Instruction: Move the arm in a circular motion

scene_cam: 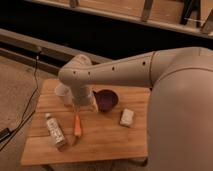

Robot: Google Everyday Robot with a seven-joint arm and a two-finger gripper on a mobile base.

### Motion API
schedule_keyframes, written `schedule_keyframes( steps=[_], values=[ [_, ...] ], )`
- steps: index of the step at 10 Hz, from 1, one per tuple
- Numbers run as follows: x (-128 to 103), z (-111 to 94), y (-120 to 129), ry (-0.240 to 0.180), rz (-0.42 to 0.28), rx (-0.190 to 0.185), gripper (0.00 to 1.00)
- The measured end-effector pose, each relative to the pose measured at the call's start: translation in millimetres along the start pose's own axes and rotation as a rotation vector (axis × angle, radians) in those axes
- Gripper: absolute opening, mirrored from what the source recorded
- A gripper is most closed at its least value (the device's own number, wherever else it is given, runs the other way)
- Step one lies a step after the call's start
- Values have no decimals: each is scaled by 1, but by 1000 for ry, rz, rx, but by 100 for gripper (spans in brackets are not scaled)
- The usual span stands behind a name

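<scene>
The arm (pixel 125 72) is thick, smooth and beige-white, and fills the right side of the camera view. It reaches left over a small wooden table (pixel 107 137), bends at a rounded joint (pixel 75 75), and turns down into a cylindrical end (pixel 84 96). The gripper (pixel 79 107) hangs below that end, well above the table between a white cup (pixel 63 93) and a dark purple bowl (pixel 106 99). It is well above the top of an orange carrot (pixel 77 125). Nothing shows in it.
A small bottle (pixel 55 131) lies at the table's front left. A white block (pixel 127 117) lies right of the bowl. A black cable (pixel 27 107) runs over the carpet to the left. A dark shelf wall (pixel 100 30) stands behind the table.
</scene>
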Motion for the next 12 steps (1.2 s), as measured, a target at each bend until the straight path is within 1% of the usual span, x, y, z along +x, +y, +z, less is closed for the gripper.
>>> schedule_keyframes(
  steps=[1,3,4,6,7,9,10,11,12],
  values=[
    [4,0,-9,-1,13,2,65],
    [9,-2,-25,-7,38,-6,65],
    [9,-5,-41,-15,63,-18,65],
    [2,-10,-65,-27,97,-32,65],
    [-6,-14,-85,-37,124,-37,65],
    [-20,-25,-110,-43,153,-29,65],
    [-28,-30,-120,-44,163,-23,65],
    [-44,-39,-132,-46,176,-14,65],
    [-54,-45,-136,-48,181,-9,65]
  ],
)
